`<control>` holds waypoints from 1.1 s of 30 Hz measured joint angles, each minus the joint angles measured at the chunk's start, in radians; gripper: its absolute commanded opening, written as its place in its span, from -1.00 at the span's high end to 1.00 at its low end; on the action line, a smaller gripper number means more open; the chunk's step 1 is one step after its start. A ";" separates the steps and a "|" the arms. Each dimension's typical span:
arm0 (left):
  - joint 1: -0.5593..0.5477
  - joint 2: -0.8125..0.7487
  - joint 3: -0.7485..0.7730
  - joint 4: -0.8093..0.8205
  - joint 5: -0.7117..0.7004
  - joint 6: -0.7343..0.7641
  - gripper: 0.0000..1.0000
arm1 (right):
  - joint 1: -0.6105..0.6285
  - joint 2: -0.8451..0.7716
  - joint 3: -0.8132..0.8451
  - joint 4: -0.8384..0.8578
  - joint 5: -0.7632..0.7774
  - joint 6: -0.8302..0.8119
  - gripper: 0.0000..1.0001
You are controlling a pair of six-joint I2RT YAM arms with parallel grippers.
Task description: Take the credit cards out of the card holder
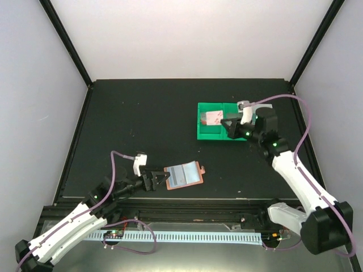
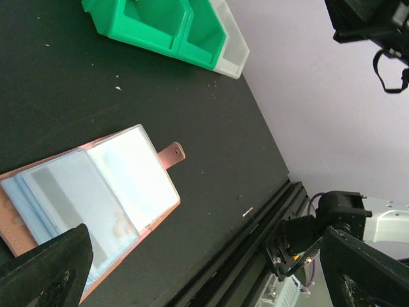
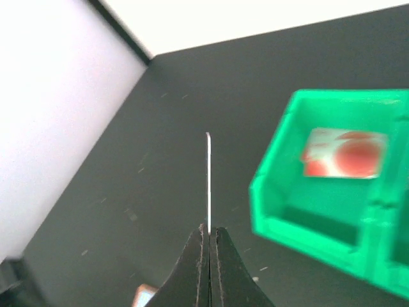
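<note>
Looking down from above, a green plastic bin (image 1: 215,136) holds a whitish credit card with reddish marks (image 1: 214,117), and the right gripper (image 1: 228,126) hangs over the bin's right part. The opened salmon-pink bifold card holder (image 1: 183,175) lies well apart from the bin, toward the arm bases, with the left gripper (image 1: 163,180) just beside it. In the left wrist view, that gripper's fingers (image 2: 51,275) stand spread wide, only the left one overlapping the holder's near edge. In the right wrist view, the fingers (image 3: 198,268) are pressed together, pinching a thin pale card (image 3: 208,173) seen edge-on, left of the bin.
</note>
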 measured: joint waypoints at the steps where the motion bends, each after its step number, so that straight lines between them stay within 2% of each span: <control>1: 0.000 0.006 0.006 -0.008 -0.004 0.006 -0.98 | -0.050 0.029 0.024 -0.014 -0.003 -0.010 0.98; 6: 0.000 0.027 0.013 -0.016 -0.016 0.027 -0.98 | -0.187 0.141 0.121 -0.071 0.002 -0.060 0.98; 10: 0.000 0.028 0.013 -0.021 -0.026 0.037 -0.98 | -0.246 0.211 0.166 -0.131 0.071 -0.093 0.98; 16: 0.000 0.028 0.013 -0.014 -0.028 0.041 -0.98 | -0.268 0.320 0.224 -0.205 0.185 -0.114 0.98; 27: 0.000 0.047 0.013 -0.005 -0.038 0.044 -0.98 | -0.271 0.589 0.387 -0.251 0.197 -0.133 0.98; 33: 0.000 0.068 0.013 0.010 -0.039 0.037 -0.98 | -0.271 0.666 0.431 -0.254 0.182 -0.146 0.98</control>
